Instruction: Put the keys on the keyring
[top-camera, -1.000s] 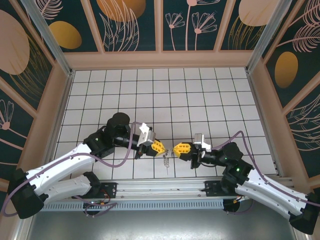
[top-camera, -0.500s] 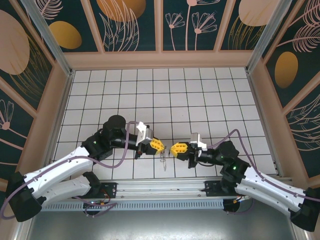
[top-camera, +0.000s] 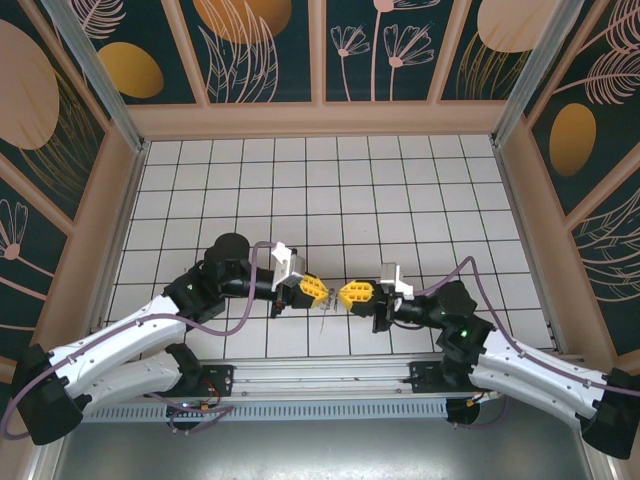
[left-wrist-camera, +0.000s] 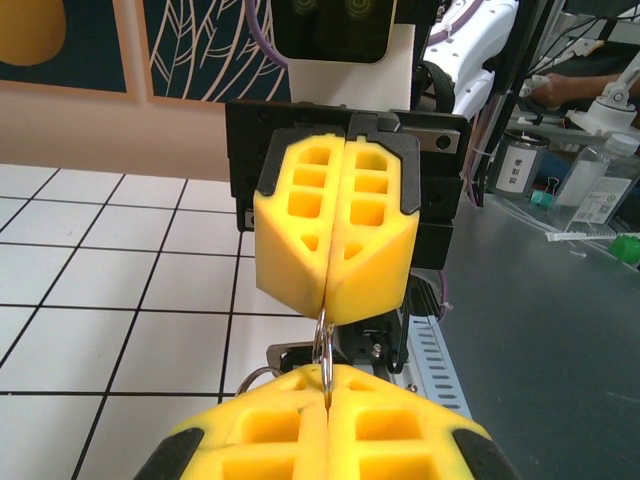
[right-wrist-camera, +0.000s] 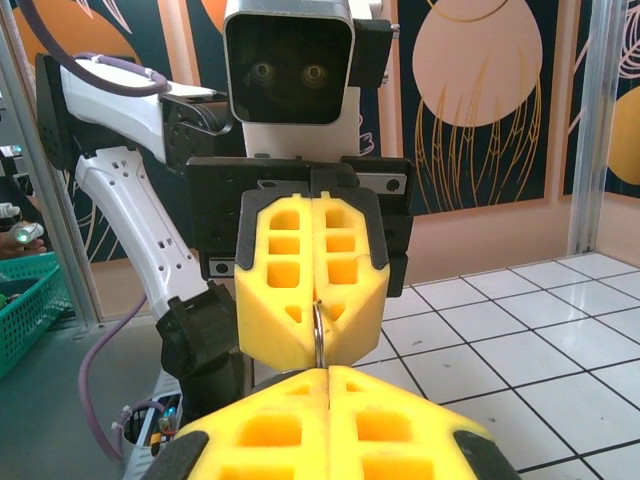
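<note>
Above the white tiled table (top-camera: 420, 200), the yellow-padded left gripper (top-camera: 318, 291) and right gripper (top-camera: 346, 295) meet tip to tip, both clamped on the thin metal keyring loop (left-wrist-camera: 324, 350). It stands upright between them, equally near each; the keys are too small to tell.

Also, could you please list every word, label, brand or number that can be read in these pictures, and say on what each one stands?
No text can be read in any view.
White label on a small dark container on the grey bench: some printed lines, too small and blurred to read.
The keyring: no marking to see.
</note>
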